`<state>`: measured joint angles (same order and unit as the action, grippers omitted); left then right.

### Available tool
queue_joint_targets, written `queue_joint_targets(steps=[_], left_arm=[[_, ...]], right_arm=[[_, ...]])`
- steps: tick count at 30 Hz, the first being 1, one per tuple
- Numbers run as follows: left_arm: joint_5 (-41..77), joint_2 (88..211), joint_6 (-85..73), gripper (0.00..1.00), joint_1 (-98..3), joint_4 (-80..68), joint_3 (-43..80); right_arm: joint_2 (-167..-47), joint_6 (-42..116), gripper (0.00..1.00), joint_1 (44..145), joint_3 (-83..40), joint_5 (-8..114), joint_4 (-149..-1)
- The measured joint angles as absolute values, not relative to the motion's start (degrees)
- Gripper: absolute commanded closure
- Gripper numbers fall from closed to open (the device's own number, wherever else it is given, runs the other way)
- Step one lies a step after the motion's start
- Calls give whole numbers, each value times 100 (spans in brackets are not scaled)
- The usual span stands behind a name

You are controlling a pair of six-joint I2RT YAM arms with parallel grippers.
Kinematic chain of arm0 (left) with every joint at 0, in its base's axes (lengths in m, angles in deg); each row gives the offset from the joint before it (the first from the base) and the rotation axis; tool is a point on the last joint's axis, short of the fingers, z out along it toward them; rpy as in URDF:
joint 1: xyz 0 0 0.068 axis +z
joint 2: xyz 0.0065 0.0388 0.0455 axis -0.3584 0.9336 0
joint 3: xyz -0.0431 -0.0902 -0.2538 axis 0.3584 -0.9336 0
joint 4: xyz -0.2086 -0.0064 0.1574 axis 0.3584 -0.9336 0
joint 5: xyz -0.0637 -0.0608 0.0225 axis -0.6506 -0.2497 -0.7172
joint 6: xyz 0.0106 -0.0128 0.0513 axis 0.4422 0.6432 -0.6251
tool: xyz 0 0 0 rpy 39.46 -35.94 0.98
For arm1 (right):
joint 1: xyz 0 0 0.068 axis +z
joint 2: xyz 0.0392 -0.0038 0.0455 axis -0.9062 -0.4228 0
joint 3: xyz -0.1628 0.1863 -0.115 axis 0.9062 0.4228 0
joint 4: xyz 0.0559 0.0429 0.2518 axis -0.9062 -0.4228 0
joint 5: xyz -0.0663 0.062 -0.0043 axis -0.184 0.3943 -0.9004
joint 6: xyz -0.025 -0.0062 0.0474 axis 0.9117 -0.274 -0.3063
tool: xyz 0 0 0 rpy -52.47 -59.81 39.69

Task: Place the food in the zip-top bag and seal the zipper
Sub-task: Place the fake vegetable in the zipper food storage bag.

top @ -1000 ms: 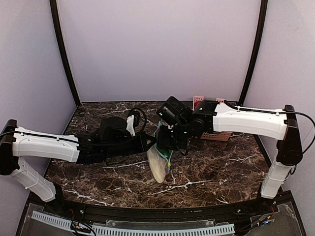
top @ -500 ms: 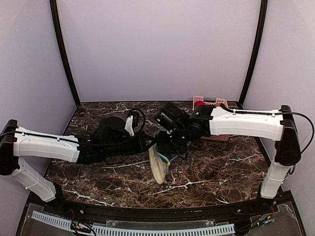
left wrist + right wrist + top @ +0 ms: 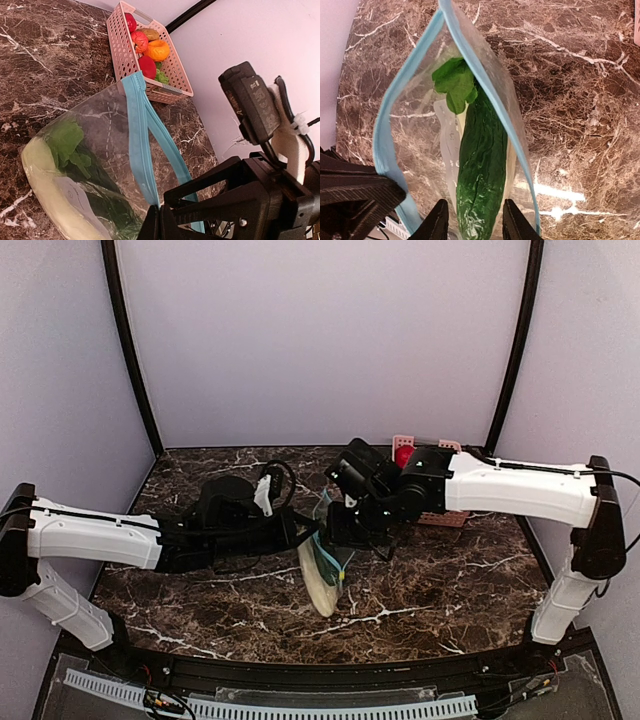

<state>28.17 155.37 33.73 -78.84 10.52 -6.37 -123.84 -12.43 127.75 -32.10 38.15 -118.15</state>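
Left pincer (image 3: 154,221) clamped the zipper (image 3: 137,135) of the zip-top bag (image 3: 100,125) holding leafy green (image 3: 66,141) and pale gourd (image 3: 42,180); pink basket (image 3: 122,52) sat behind on bench (image 3: 45,55).

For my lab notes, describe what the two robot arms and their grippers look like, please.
Both the left arm and right arm have white shells with black joints and wrists. A thin black cable runs along each. The left gripper is black and angular; the right gripper shows black fingertips.
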Motion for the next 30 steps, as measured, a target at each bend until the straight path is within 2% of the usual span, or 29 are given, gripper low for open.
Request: queue_joint_targets(steps=[4, 15, 30], left_arm=[[2795, 15539, 3373, 99, -7884, 1052, -637], [2727, 15541, 3373, 99, -7884, 1047, -637], [2716, 15576, 3368, 99, -7862, 872, -604]], right_arm=[[-12410, -1164, 76, 12775, -3075, 3952, -11834], [-12793, -810, 86, 12775, -3075, 4569, -11778], [-13099, -613, 86, 12742, -2976, 4894, -11625]])
